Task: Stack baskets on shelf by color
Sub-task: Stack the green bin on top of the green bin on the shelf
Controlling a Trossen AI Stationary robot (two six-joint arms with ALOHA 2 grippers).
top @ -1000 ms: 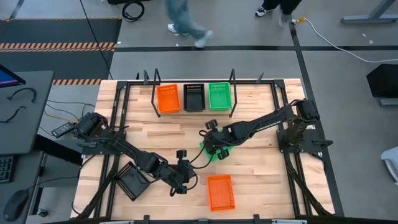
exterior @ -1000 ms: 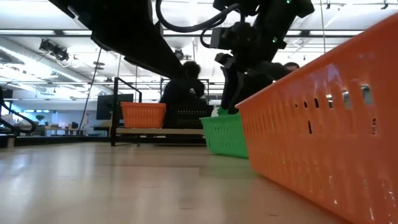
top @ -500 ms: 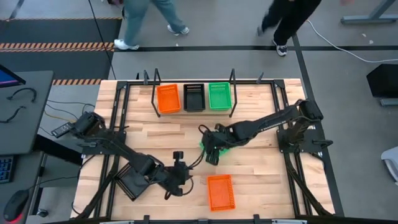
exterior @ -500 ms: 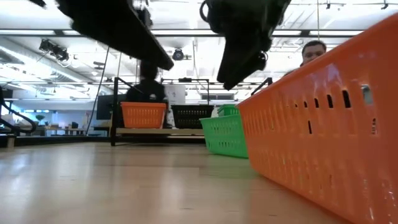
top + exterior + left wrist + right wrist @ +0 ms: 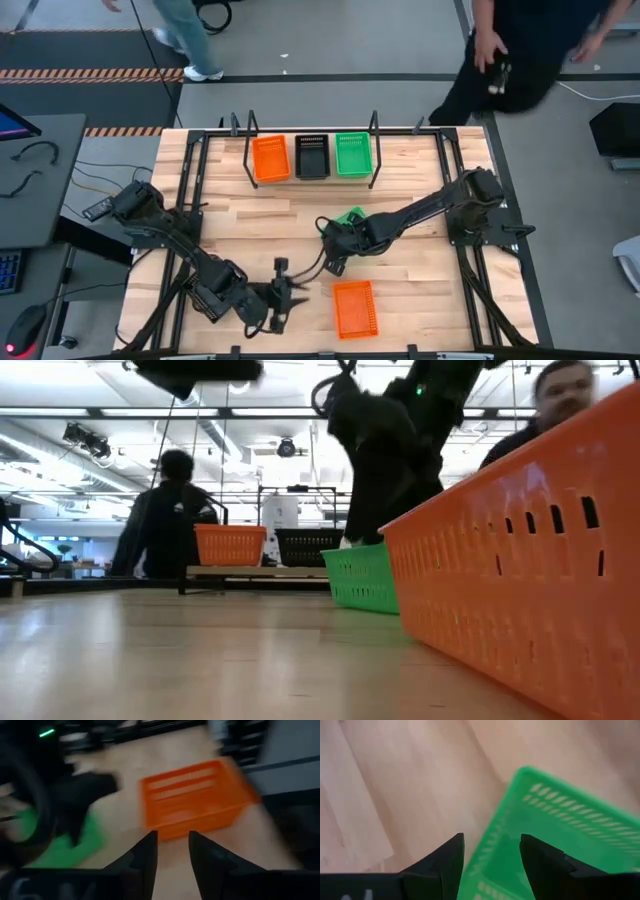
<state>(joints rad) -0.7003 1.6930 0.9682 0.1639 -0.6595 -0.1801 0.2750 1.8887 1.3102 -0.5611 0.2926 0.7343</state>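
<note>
Three baskets sit abreast on the shelf (image 5: 310, 180) at the far edge: orange (image 5: 270, 157), black (image 5: 311, 156), green (image 5: 352, 154). A green basket (image 5: 350, 215) rests flat on the table's middle, also in the low view (image 5: 362, 575) and the right wrist view (image 5: 555, 835). An orange basket (image 5: 355, 308) lies near the front edge, close in the low view (image 5: 520, 570). My right gripper (image 5: 335, 250) (image 5: 492, 855) is open over the green basket's near-left rim. My left gripper (image 5: 283, 297) (image 5: 172, 857) is open, pointing at the orange basket (image 5: 197, 800) from its left. My right gripper has its open fingers (image 5: 451, 857) on either side of the green basket's rim near a corner (image 5: 495, 845), coming from above. I cannot tell whether they touch it. The basket stays flat on the table.
A black basket (image 5: 203, 298) lies near the front left, mostly under my left arm. Black frame rails run along the table's sides. People move beyond the far edge (image 5: 520, 50). Bare wood lies between the shelf and the loose baskets.
My left gripper has drawn back toward the near edge and a little left, rising slightly. My right gripper has shifted toward the near-left over the green basket, uncovering the basket's far part. The baskets have stayed in place. People have walked past behind the table.
</note>
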